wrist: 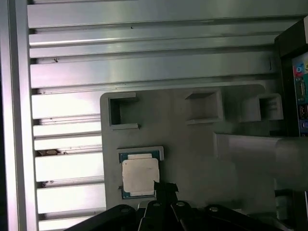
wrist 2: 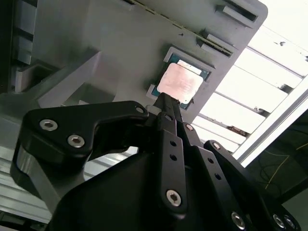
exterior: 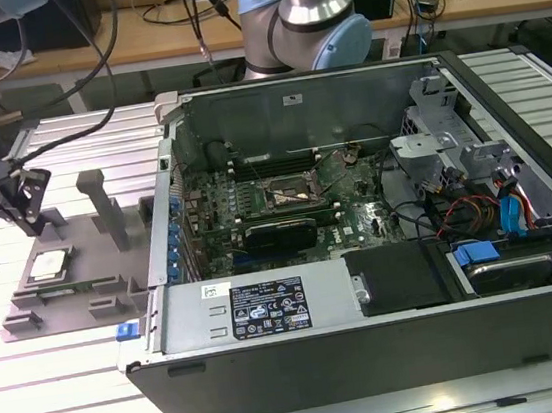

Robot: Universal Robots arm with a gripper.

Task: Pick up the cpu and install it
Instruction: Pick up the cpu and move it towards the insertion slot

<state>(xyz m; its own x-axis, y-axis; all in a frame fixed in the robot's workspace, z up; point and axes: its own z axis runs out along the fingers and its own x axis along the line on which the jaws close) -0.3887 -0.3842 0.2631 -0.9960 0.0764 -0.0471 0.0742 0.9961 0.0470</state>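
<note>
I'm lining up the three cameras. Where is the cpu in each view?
Exterior view: cpu lies in the grey tray at the exterior view's left, beside the computer case.
First wrist view: cpu seated in the tray.
Second wrist view: cpu seated in the tray.
Shared landmark: the grey tray.

You get strong light from above: the slatted table [exterior: 67, 393] glares white in the exterior view and in both wrist views. Inside the computer case [exterior: 395, 353] it is dim and shadowed. The cpu [wrist 2: 180, 83] gleams pale on top.
</note>
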